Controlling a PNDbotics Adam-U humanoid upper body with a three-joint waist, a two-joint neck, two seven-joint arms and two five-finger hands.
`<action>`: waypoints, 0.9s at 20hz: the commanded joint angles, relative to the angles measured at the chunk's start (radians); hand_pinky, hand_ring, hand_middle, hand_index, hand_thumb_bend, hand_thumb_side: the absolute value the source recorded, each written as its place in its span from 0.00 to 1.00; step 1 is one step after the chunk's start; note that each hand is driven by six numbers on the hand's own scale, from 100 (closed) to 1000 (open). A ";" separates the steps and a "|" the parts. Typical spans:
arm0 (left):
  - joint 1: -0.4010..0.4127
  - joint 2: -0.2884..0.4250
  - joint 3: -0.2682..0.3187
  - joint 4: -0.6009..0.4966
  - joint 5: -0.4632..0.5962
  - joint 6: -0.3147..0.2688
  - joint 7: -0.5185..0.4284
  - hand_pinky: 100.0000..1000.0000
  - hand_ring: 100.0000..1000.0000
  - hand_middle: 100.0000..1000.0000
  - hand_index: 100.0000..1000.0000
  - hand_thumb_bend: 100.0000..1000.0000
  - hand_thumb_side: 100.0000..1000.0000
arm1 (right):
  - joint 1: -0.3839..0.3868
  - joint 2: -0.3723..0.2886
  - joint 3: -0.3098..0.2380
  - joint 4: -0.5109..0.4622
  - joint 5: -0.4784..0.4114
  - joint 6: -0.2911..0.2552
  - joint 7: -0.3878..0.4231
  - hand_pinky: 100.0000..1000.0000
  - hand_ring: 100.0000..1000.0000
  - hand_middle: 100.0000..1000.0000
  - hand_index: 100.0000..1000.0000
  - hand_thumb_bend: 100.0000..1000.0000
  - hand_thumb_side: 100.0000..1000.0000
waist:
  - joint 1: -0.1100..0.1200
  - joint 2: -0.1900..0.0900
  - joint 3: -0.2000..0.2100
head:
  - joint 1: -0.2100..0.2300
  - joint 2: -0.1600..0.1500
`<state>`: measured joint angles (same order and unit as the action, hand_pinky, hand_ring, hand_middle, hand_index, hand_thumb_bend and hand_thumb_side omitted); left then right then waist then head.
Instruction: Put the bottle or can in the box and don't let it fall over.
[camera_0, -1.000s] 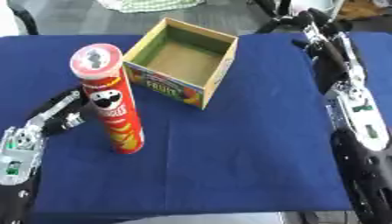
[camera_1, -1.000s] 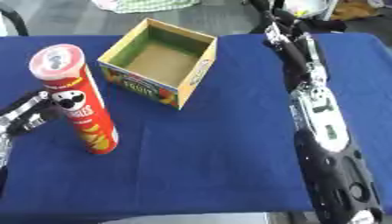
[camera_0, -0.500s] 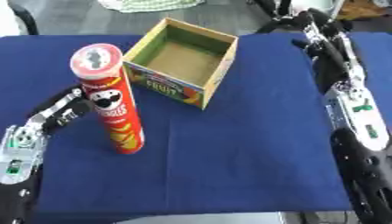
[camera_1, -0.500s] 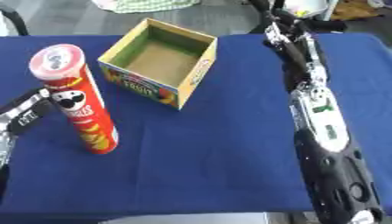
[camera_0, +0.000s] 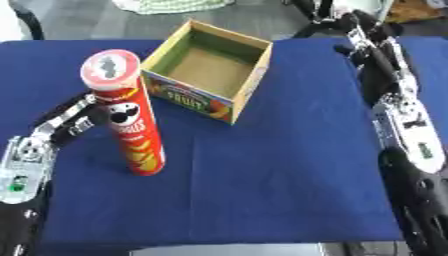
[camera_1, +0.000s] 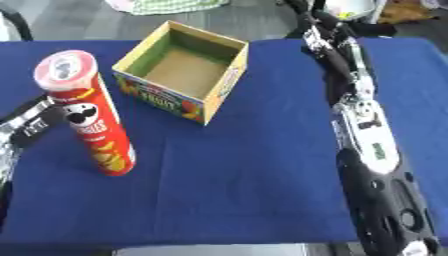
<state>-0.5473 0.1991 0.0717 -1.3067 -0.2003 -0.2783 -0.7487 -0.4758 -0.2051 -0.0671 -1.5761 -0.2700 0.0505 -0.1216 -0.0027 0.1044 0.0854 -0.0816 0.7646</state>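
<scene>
Left eye view: left hand (camera_0: 74, 117) has crept in beside the upright can (camera_0: 127, 115), fingers straight and touching its side; the open box (camera_0: 206, 70) waits just behind, grasp pending.

Tall red can (camera_0: 127, 112) stands upright on blue table (camera_0: 280, 175), left hand (camera_0: 74, 120) against its left side; can's right side & top are free; open box (camera_0: 207, 70) just behind-right, nothing inside; right arm (camera_1: 363, 130) lies along right edge, well apart; wide bare cloth centre & front.
</scene>
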 joint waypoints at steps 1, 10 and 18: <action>-0.024 0.000 -0.003 -0.007 -0.009 0.006 0.000 1.00 0.88 0.73 0.98 0.73 0.91 | -0.020 -0.006 -0.002 -0.017 -0.011 -0.001 -0.002 0.78 1.00 1.00 0.80 0.35 0.31 | 0.000 -0.009 -0.002 | 0.003 0.005; -0.032 -0.010 -0.012 0.010 -0.023 0.009 -0.008 1.00 0.88 0.73 0.98 0.73 0.92 | -0.021 -0.002 0.000 -0.018 -0.012 0.000 0.000 0.78 1.00 1.00 0.80 0.34 0.31 | 0.001 -0.007 -0.008 | 0.005 0.005; -0.036 -0.015 -0.016 0.027 -0.040 0.009 0.002 1.00 0.87 0.72 0.96 0.66 0.91 | -0.022 0.002 0.000 -0.019 -0.012 0.000 0.001 0.78 1.00 1.00 0.80 0.34 0.31 | 0.001 -0.007 -0.012 | 0.009 0.005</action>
<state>-0.5635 0.1812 0.0582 -1.2717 -0.2369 -0.2682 -0.7516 -0.4804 -0.1964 -0.0668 -1.5761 -0.2735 0.0509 -0.1212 -0.0023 0.1063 0.0748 -0.0737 0.7646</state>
